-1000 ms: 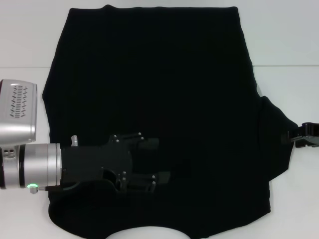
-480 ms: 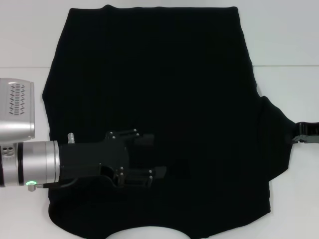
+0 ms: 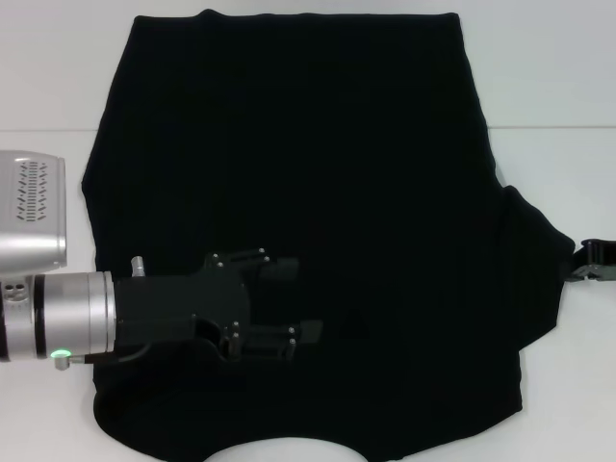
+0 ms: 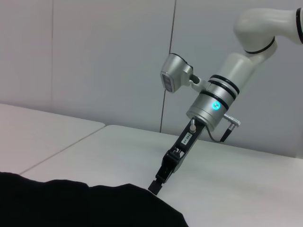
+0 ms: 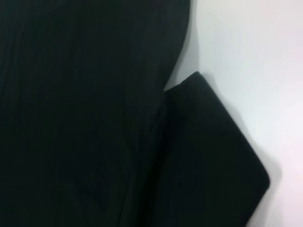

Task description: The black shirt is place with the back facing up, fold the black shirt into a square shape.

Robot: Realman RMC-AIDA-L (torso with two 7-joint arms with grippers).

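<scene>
The black shirt lies spread flat on the white table and fills most of the head view. My left gripper is open and hovers over the shirt's lower left part, with nothing between its fingers. My right gripper is at the right edge of the head view, at the tip of the shirt's right sleeve. The left wrist view shows the right gripper farther off, pointing down at the shirt's edge. The right wrist view shows the sleeve lying flat beside the shirt's body.
Bare white table shows to the left of the shirt and to the right. A seam in the table runs across behind the shirt. White wall panels stand beyond the table.
My left gripper has drawn back a little to the left over the shirt. My right gripper has moved right, toward the frame's edge, and the sleeve tip reaches slightly farther right.
</scene>
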